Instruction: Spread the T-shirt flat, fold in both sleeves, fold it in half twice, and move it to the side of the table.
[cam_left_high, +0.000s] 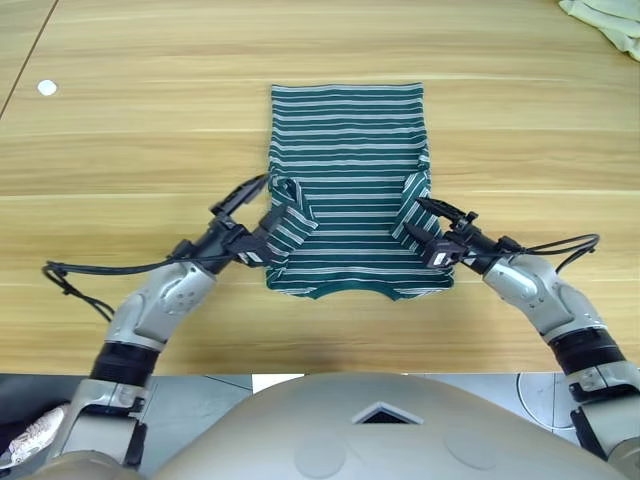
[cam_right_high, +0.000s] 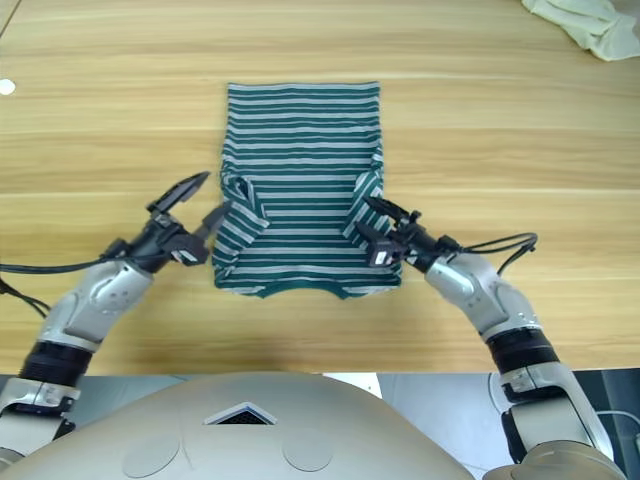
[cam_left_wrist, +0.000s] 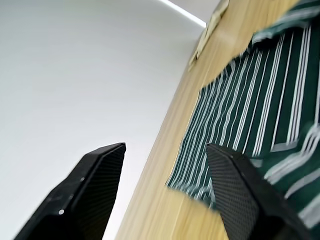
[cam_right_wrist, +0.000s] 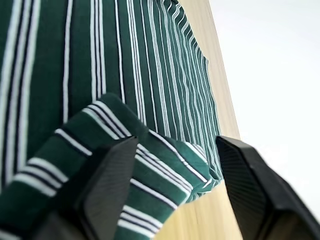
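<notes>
Wooden worktop (cam_left_high: 120, 150). Striped green shirt (cam_left_high: 345, 170) lies flat mid-worktop, toward the near edge, sleeves folded in. Pale cloth (cam_left_high: 605, 22) at far right corner. Left pincer (cam_left_high: 268, 203) wide open, empty, at shirt's left edge. Right pincer (cam_left_high: 412, 217) open over right sleeve fold.

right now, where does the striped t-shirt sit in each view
Left eye view: T-shirt at centre, sleeves folded in.
Right eye view: T-shirt slightly left of centre.
Left wrist view: T-shirt just beyond the left claw.
Right wrist view: T-shirt directly under the right claw.
Shared landmark: the wooden table beneath.
</notes>
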